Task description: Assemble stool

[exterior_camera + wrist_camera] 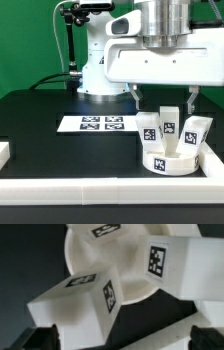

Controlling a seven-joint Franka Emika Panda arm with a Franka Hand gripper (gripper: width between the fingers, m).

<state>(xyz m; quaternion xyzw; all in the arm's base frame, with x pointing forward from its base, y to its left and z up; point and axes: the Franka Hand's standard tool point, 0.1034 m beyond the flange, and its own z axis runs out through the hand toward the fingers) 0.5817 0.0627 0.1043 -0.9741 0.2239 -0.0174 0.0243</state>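
Note:
The stool's round white seat [166,162] lies flat on the black table at the exterior view's right. Three chunky white legs stand on it, each with a marker tag: one [147,127], another [169,121] and a third [193,130]. My gripper [164,97] hangs just above them, jaws wide apart and empty. In the wrist view the seat [88,255] shows with one leg [80,305] close by and another [170,260] beyond. My gripper [122,339] is open; one dark fingertip [40,338] sits beside the near leg, the other fingertip [206,338] apart from it.
The marker board [97,124] lies flat mid-table. White border rails run along the front edge [90,190] and the exterior view's right side [214,150]; a short white piece [5,152] sits at the left edge. The robot base [100,70] stands behind.

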